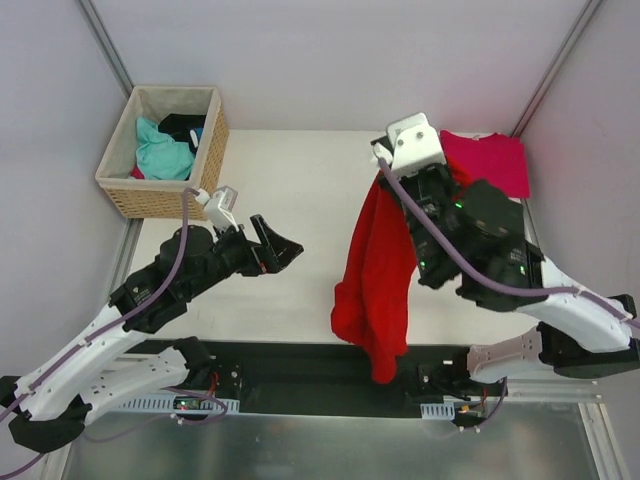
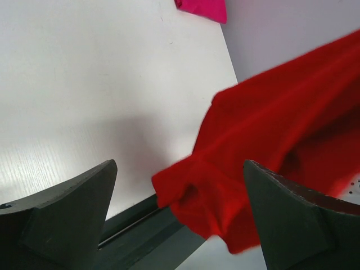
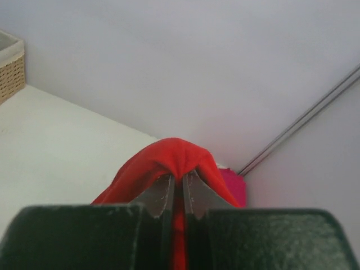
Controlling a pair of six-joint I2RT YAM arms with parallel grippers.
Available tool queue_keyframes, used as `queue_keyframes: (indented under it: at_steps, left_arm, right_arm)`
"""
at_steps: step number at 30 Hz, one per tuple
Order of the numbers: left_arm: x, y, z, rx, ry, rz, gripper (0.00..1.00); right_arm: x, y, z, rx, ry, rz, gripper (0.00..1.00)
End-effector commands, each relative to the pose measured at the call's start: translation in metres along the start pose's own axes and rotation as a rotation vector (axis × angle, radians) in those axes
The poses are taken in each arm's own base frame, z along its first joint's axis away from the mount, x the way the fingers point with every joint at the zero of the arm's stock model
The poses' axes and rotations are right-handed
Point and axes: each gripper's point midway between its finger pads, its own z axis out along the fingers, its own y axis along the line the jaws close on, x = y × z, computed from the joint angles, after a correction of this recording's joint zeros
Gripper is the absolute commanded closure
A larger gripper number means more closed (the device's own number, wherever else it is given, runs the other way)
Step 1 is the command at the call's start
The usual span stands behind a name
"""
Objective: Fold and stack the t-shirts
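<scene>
Over the white tabletop (image 1: 300, 200), the right gripper (image 3: 179, 194) pinches the red shirt (image 1: 375, 280) only by a thin fold, so it may slip. The left gripper (image 1: 283, 243) stands spread.

Middle of the frame is a plain bright red t-shirt (image 1: 375, 270), no print on it, and a solid magenta-pink t-shirt (image 1: 492, 160) sits upper right on the off-white counter (image 1: 300, 190). The basket (image 1: 150, 198) upper left is tan woven wicker, with teal cloth (image 1: 160, 150) and black cloth (image 1: 180, 125) inside.

light: bright, even, diffuse | shadows: soft, faint | focus: top view sharp, wrist foregrounds blurred
</scene>
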Motion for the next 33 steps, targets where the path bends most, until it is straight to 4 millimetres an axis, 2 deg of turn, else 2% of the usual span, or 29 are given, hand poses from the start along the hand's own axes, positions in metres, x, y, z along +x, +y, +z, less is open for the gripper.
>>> queue_keyframes:
  at_steps: [1,2,3,5,6,7,8,9,10,12,13,18,19,20,22,23,24,25,26,27,28,29,30,31,32,33]
  left_arm:
    - [0.002,0.005,0.003,-0.021,0.002,0.018,0.05]
    - [0.003,0.007,0.005,-0.03,0.006,0.02,0.05]
    - [0.003,0.008,0.007,-0.036,0.008,0.024,0.05]
    - [0.006,0.011,0.011,-0.052,0.019,0.028,0.05]
    - [0.006,0.013,0.013,-0.06,0.022,0.033,0.04]
    - [0.006,0.012,0.014,-0.061,0.023,0.033,0.04]
    - [0.008,0.014,0.017,-0.072,0.029,0.034,0.04]
    - [0.007,0.016,0.019,-0.082,0.027,0.041,0.04]
    - [0.006,0.016,0.02,-0.085,0.026,0.046,0.03]
    - [0.005,0.017,0.024,-0.099,0.029,0.064,0.03]
    - [0.004,0.016,0.026,-0.102,0.031,0.069,0.02]
    - [0.007,0.014,0.04,-0.111,0.064,0.081,0.01]
    - [0.015,0.014,0.047,-0.109,0.098,0.081,0.02]
    - [0.015,0.009,0.055,-0.085,0.095,0.074,0.01]
    - [0.033,0.018,0.078,-0.1,0.146,0.05,0.03]
    - [0.039,0.014,0.087,-0.077,0.171,0.038,0.06]
    - [0.045,0.016,0.096,-0.085,0.192,0.027,0.07]
    - [0.059,0.028,0.113,-0.126,0.234,0.026,0.07]
    - [0.069,0.028,0.121,-0.117,0.277,0.016,0.08]
    - [0.07,0.022,0.131,-0.086,0.282,0.015,0.09]
    - [0.084,0.027,0.144,-0.099,0.324,0.012,0.1]
    - [0.088,0.024,0.151,-0.077,0.334,0.008,0.1]
    - [0.087,0.011,0.159,-0.032,0.336,0.009,0.11]
    - [0.096,0.015,0.17,-0.044,0.363,0.013,0.11]
    - [0.101,0.008,0.174,-0.025,0.383,0.019,0.11]
    - [0.097,-0.01,0.179,0.021,0.392,0.023,0.13]
  right_arm:
    - [0.097,0.018,0.04,-0.054,0.234,0.222,0.99]
    - [0.117,0.036,0.05,-0.107,0.28,0.227,0.99]
    - [0.167,0.043,0.073,-0.067,0.401,0.198,0.99]
    - [0.208,0.065,0.092,-0.114,0.509,0.261,0.99]
    - [0.236,0.062,0.107,-0.081,0.567,0.262,0.99]
    - [0.269,0.078,0.12,-0.086,0.647,0.234,0.99]
    - [0.286,0.09,0.131,-0.098,0.689,0.26,0.99]
    - [0.308,0.087,0.142,-0.081,0.741,0.271,0.99]
    - [0.337,0.105,0.157,-0.09,0.817,0.255,0.99]
    - [0.367,0.116,0.17,-0.103,0.906,0.264,0.99]
    - [0.385,0.13,0.184,-0.113,0.952,0.254,0.99]
    - [0.419,0.152,0.213,-0.121,1.02,0.244,0.99]
    - [0.425,0.153,0.216,-0.114,1.035,0.25,0.99]
    - [0.438,0.151,0.222,-0.096,1.072,0.25,0.99]
    - [0.452,0.146,0.223,-0.068,1.111,0.261,0.99]
    - [0.459,0.138,0.225,-0.044,1.124,0.273,0.99]
    - [0.466,0.133,0.223,-0.031,1.139,0.282,0.99]
    - [0.471,0.13,0.222,-0.025,1.15,0.301,0.99]
    - [0.477,0.118,0.223,-0.003,1.159,0.315,0.99]
    - [0.481,0.113,0.222,0.004,1.17,0.324,0.95]
    - [0.483,0.11,0.222,0.001,1.174,0.341,0.81]
    - [0.487,0.101,0.222,0.017,1.18,0.354,0.63]
    - [0.486,0.097,0.221,0.019,1.179,0.358,0.16]
    - [0.486,0.092,0.221,0.037,1.177,0.352,0.02]
    - [0.486,0.086,0.22,0.048,1.174,0.352,0.03]
    - [0.484,0.084,0.22,0.051,1.168,0.354,0.04]
